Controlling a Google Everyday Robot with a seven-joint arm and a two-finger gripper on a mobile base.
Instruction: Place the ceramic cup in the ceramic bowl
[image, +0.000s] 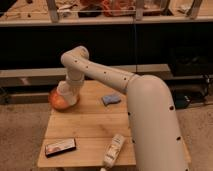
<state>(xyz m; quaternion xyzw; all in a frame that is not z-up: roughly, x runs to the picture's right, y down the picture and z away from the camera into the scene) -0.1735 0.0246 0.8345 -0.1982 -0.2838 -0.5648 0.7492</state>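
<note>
Cup (63, 90) is sitting just above the bowl (58, 102), at the gripper (67, 95). The gripper is hanging over the bowl; whether it is pinching the cup, I cannot tell.

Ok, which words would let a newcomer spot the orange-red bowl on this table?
Find the pale wooden table and go to its far left corner, where the robot's gripper hangs. The round, glossy orange-red bowl sits under it. It is the only round, warm-coloured thing; the blue-grey lump, black flat box and white bottle lie elsewhere.
</note>
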